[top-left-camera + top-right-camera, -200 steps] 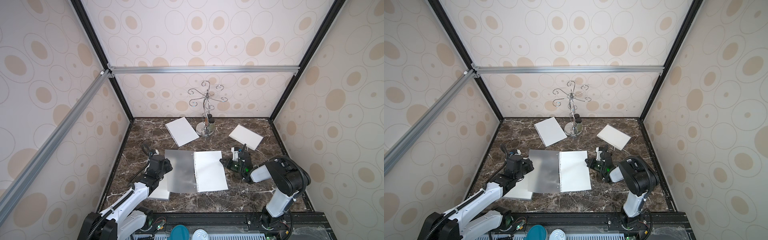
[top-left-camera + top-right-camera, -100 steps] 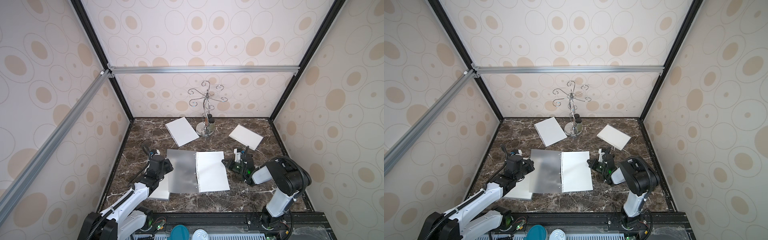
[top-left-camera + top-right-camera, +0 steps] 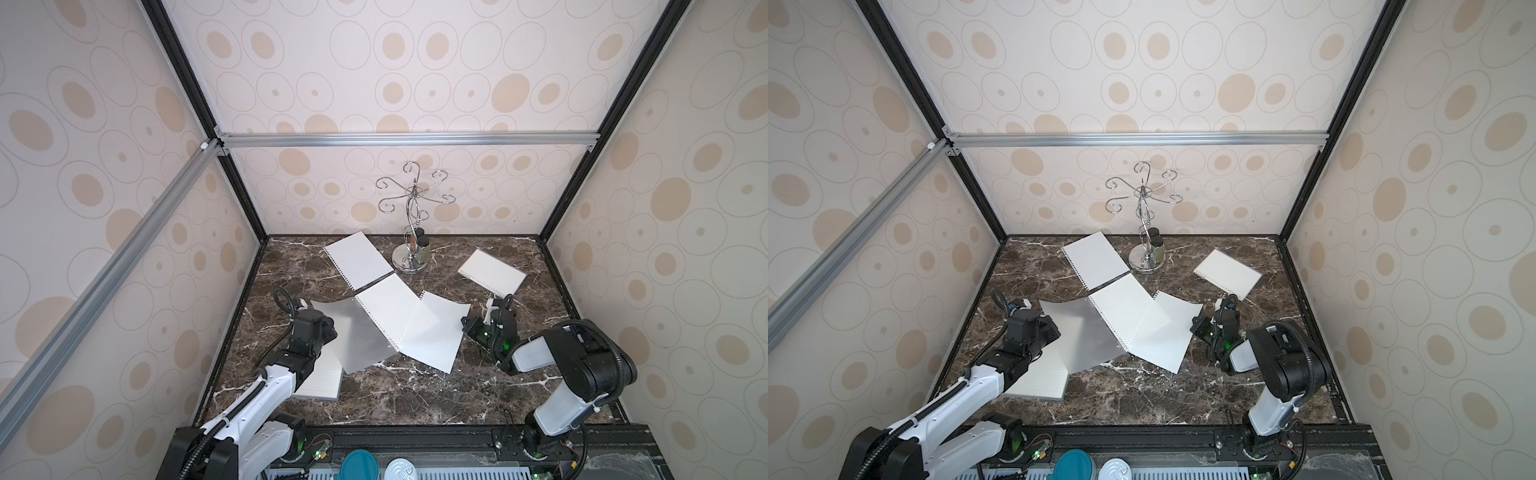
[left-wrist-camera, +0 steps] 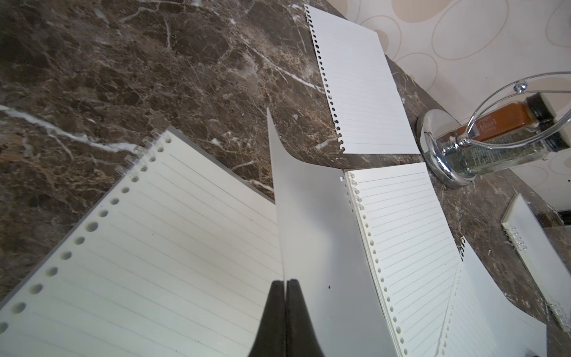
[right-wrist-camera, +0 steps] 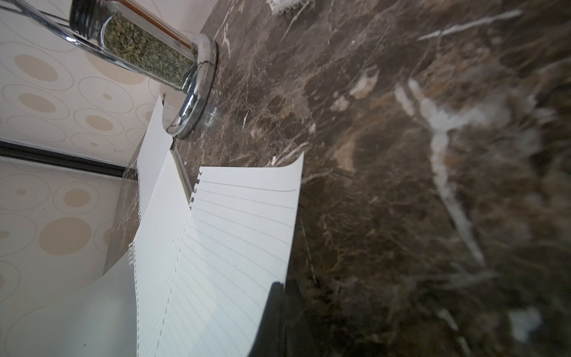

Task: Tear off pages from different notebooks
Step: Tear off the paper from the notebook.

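The dark marble surface (image 3: 395, 395) carries an open notebook (image 3: 386, 316) between the left fingers (image 4: 275, 309) and the right fingers (image 5: 278, 324), with one page (image 3: 432, 336) splayed toward the right pair. A lined notebook (image 3: 326, 380) lies just beside the left fingers. Beyond both pairs lie a loose sheet (image 3: 357, 259) and a chrome stand (image 3: 409, 264), with a small notebook (image 3: 492, 272) near the right fingers.

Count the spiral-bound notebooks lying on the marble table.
3: the front-left notebook, partly under a grey cover; the open centre notebook; the back-right notebook. None appears hidden.
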